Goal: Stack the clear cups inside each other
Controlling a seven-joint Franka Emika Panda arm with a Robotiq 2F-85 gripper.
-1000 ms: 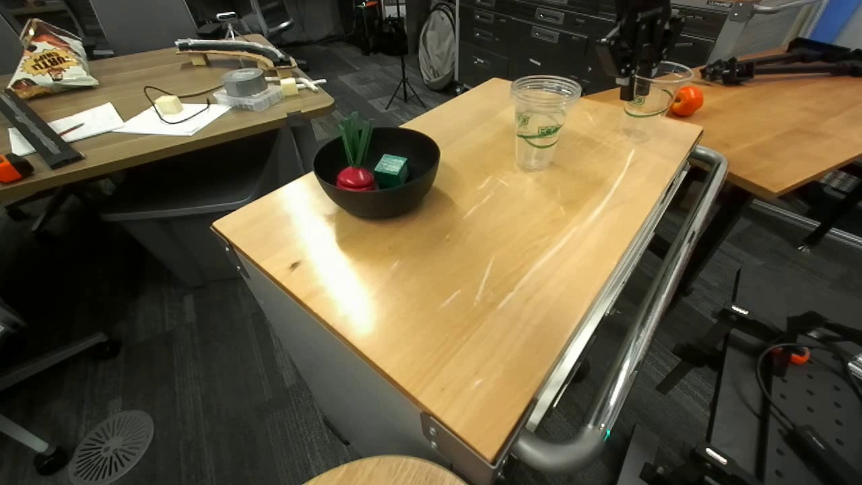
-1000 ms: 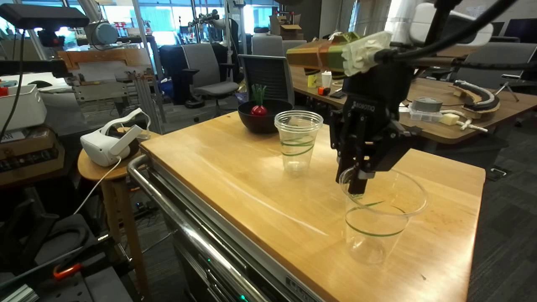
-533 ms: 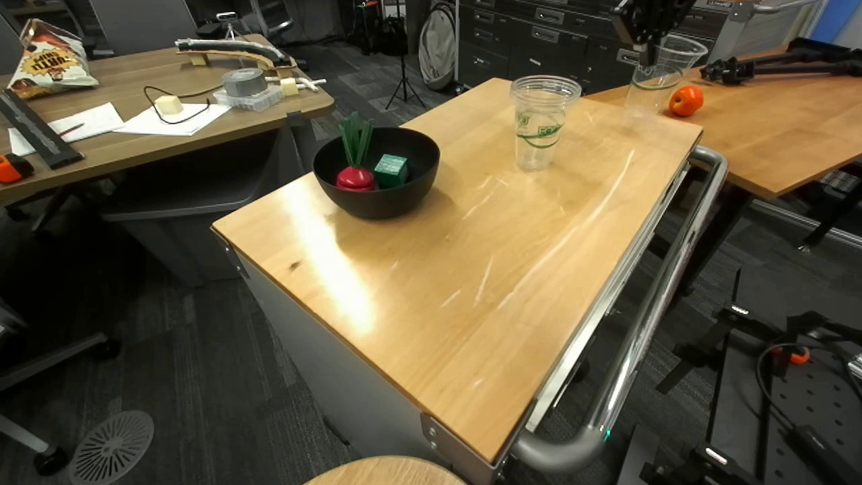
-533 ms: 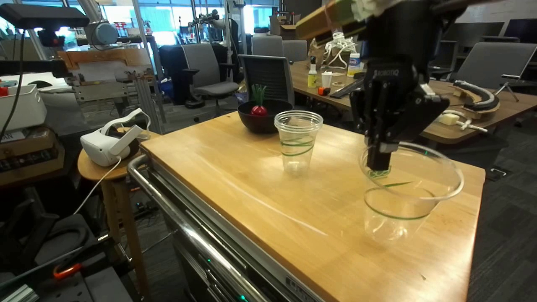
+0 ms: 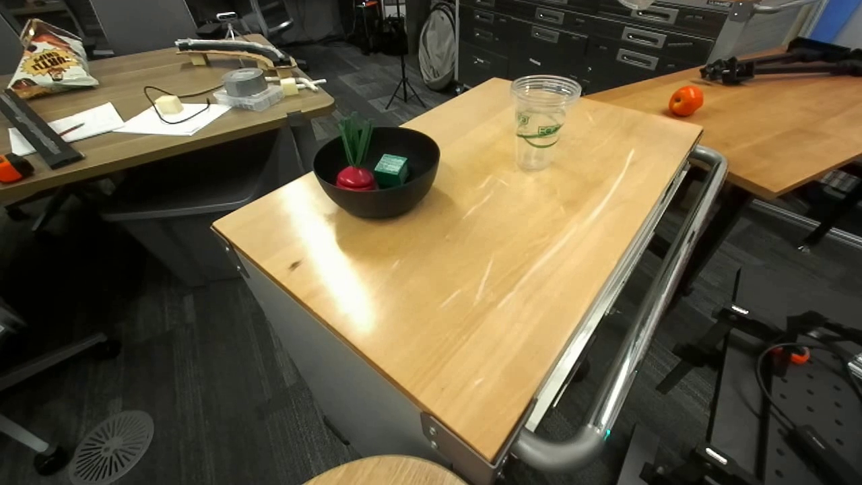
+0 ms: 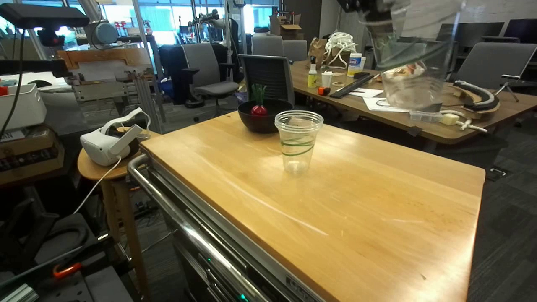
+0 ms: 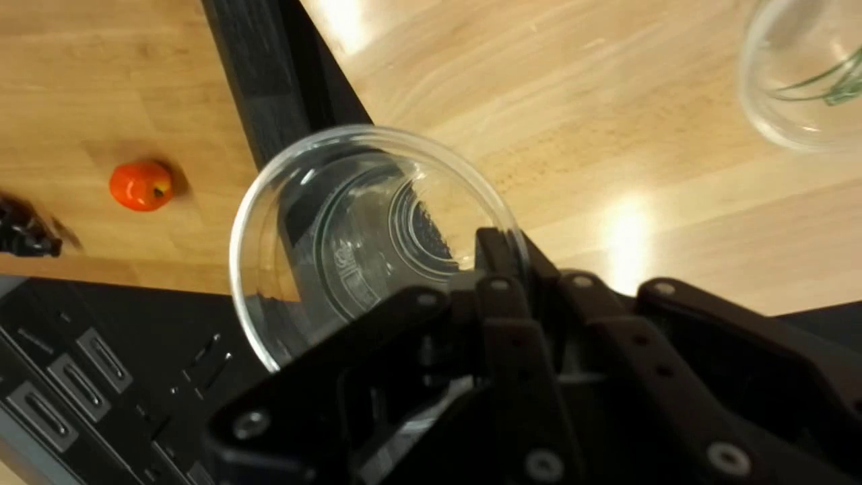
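The held cup (image 7: 367,236) is gripped by one side of its rim: the fingers (image 7: 493,250) stand narrow, pinching the thin wall with one of them inside the mouth and the other outside. That grip probably serves the nesting well, since the base and most of the wall are left free to go down into another cup. The mouth faces up toward the wrist view, and in an exterior view the held cup (image 6: 413,69) points its base downward, perhaps slightly tilted. The standing cups (image 6: 298,144) wait upright on the bench (image 6: 377,201), well apart from the held cup, mouth up to receive it; their layered rims suggest two already nested, though clear plastic makes the count hard to settle. The black bowl (image 5: 377,203), with a red radish-like toy (image 5: 355,179) and a green block (image 5: 392,170) in it, stands apart from the cups, likely leaving room for the approach. Compared with half a second ago, the held cup is much higher: it is now far above the bench, and in an exterior view only a sliver of the held cup (image 5: 636,3) shows at the top edge. That height presumably buys clearance over the rims. The pinch on the wall looks unchanged, while the standing cups and the black bowl keep their places.
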